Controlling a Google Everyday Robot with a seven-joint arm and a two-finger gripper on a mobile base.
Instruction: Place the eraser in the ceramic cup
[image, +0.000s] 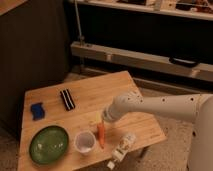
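Where the wooden surface (95, 95) reaches its left side, a small blue block (37, 111) lies flat, and nearer than it, at the near left corner, sits a round green plate (48, 144). To the right of the blue block and a little farther back, the eraser (67, 99) lies flat on the surface, a black block with pale stripes running along its length, touching nothing else. The ceramic cup (85, 142) stands upright just right of the plate, near the front edge and well apart from the eraser, its pale interior showing. Just beside the cup on its right lies a slim orange object (101, 136), its long side running near to far. The gripper (103, 121) hangs directly over the far end of that orange object; whether the jaws are wide, narrow or holding it cannot be told. Farther right, by the near right edge, lies a pale object (126, 144). The white arm (160, 106) stretches in from the right side.
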